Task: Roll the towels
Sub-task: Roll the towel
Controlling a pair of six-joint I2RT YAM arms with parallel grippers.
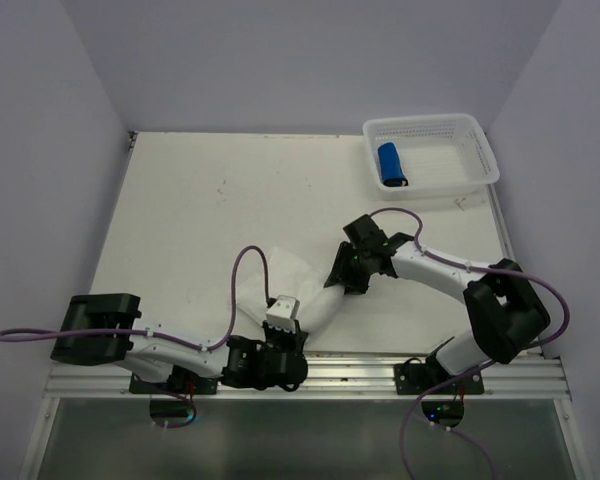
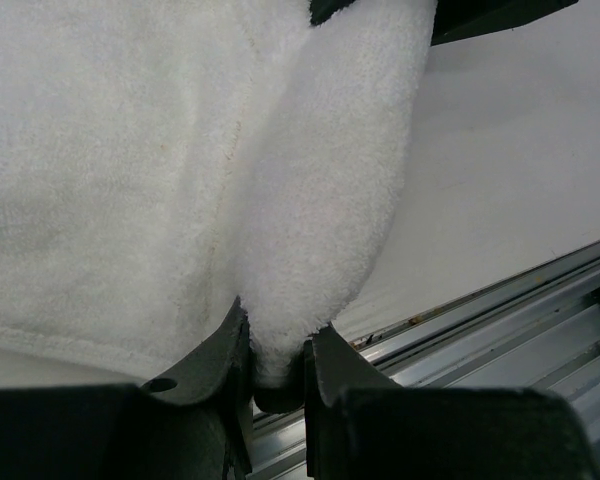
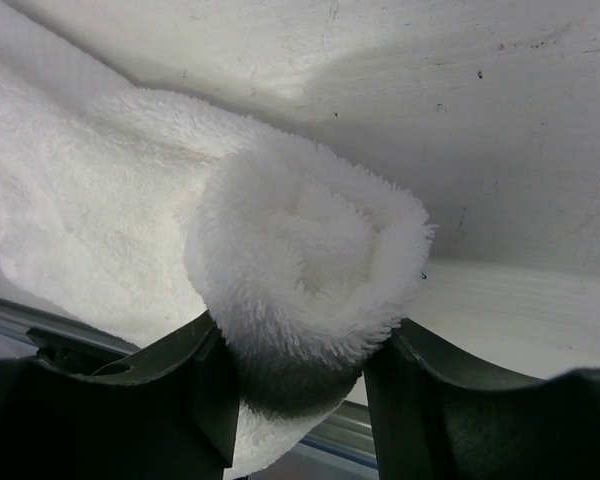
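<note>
The white towel (image 1: 295, 285) lies near the table's front edge between both arms. My left gripper (image 1: 283, 318) is shut on its near edge; in the left wrist view the white towel (image 2: 180, 170) is pinched between the fingers (image 2: 212, 355). My right gripper (image 1: 342, 272) is closing on the towel's far end, which is rolled up; in the right wrist view the white towel's roll (image 3: 305, 255) sits between the fingers (image 3: 195, 370). The blue towel (image 1: 391, 163) lies rolled inside the white basket (image 1: 475, 150) at the back right.
A metal rail (image 1: 380, 372) runs along the table's front edge, just under the left gripper. The same rail shows in the left wrist view (image 2: 500, 320). Purple cables loop over both arms. White walls enclose the table on three sides.
</note>
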